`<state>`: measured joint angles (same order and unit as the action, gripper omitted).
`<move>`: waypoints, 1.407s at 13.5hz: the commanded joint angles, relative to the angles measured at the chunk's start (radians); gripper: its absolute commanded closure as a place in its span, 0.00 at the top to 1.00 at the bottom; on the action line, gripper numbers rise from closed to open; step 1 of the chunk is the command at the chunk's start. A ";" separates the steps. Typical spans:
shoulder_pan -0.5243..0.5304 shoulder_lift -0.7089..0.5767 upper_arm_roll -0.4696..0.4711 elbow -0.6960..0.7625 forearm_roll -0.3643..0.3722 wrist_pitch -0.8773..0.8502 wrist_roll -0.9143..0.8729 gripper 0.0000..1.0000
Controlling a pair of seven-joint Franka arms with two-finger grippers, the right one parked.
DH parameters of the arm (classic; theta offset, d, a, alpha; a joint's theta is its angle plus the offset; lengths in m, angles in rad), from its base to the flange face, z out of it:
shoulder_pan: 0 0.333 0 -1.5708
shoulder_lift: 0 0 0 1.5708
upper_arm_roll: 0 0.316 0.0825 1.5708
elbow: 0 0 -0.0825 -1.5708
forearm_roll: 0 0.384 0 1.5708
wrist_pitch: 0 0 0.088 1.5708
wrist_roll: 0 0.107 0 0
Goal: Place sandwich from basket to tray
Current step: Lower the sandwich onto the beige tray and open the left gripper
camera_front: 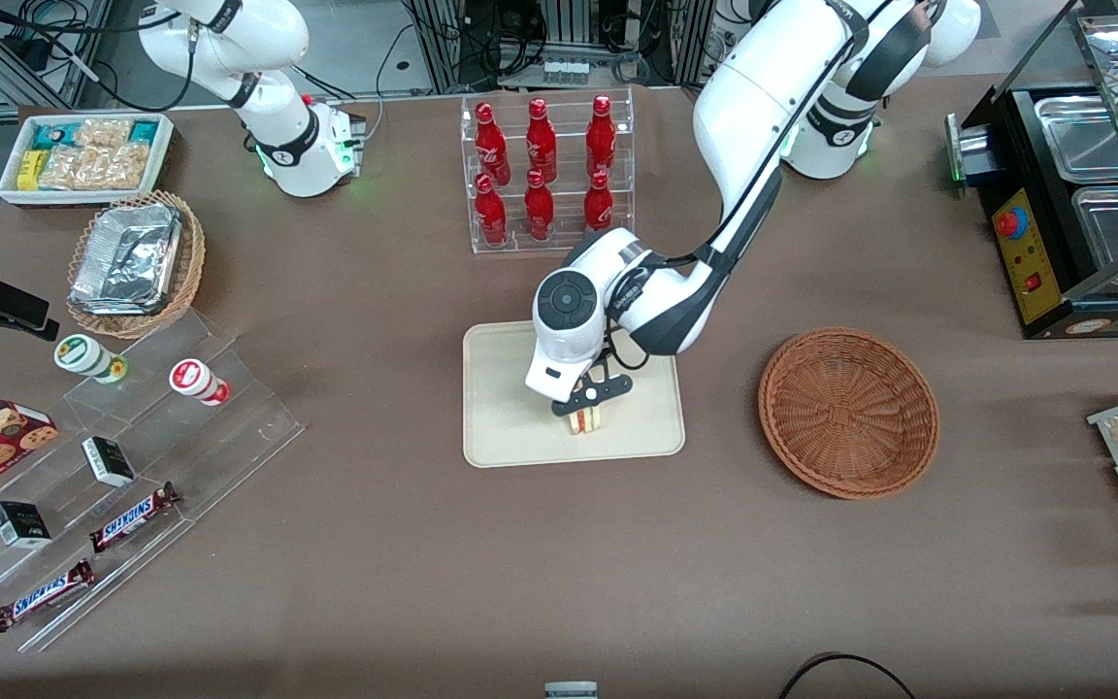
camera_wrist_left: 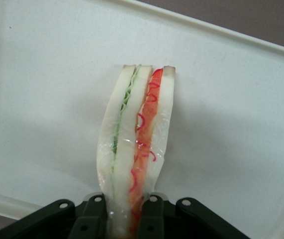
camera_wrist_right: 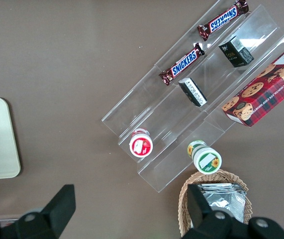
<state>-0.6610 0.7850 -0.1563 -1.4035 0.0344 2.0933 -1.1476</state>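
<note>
Left gripper (camera_front: 586,406) is positioned over the tray (camera_front: 501,427), approx. at its centre, slightly toward the edge nearer the front cam. Fingers (camera_wrist_left: 94,219) are clamped on the sandwich (camera_front: 584,419), one per bread face, gripping it at one end. Sandwich stands on edge w/ its lower part at tray surface; wrist view shows the filling edge facing the cam: green layer on one side, red layer on the other, clear wrap visible. Whether it rests fully on the tray or hangs just above it cannot be determined.

Basket (camera_front: 848,412), reddish-brown wicker, sits beside the tray toward the working arm's end of the table, apart from it, w/ nothing inside. Clear rack of red bottles (camera_front: 544,170) stands farther from the front cam than the tray.
</note>
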 commanded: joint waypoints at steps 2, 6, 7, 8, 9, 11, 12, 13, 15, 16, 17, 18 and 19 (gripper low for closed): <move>-0.011 0.020 0.007 0.032 -0.002 0.007 -0.030 0.99; -0.009 -0.016 0.007 0.067 -0.002 -0.047 -0.030 1.00; -0.009 -0.039 0.007 0.084 -0.001 -0.088 -0.029 1.00; -0.009 -0.058 0.007 0.102 -0.001 -0.134 -0.029 1.00; -0.006 -0.072 0.007 0.124 -0.001 -0.181 -0.017 1.00; -0.002 -0.110 0.009 0.149 0.005 -0.255 0.005 1.00; 0.001 -0.143 0.011 0.147 0.004 -0.286 0.028 1.00; 0.006 -0.168 0.012 0.147 -0.002 -0.323 0.044 1.00; 0.035 -0.208 0.014 0.140 0.010 -0.387 0.121 1.00; 0.037 -0.225 0.020 0.135 0.015 -0.404 0.229 1.00; 0.052 -0.230 0.035 0.126 0.016 -0.426 0.274 1.00; 0.063 -0.231 0.049 0.120 0.018 -0.435 0.266 1.00; 0.066 -0.243 0.072 0.115 0.016 -0.443 0.278 1.00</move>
<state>-0.6075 0.5710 -0.1109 -1.2542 0.0430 1.6679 -0.9092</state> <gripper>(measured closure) 0.000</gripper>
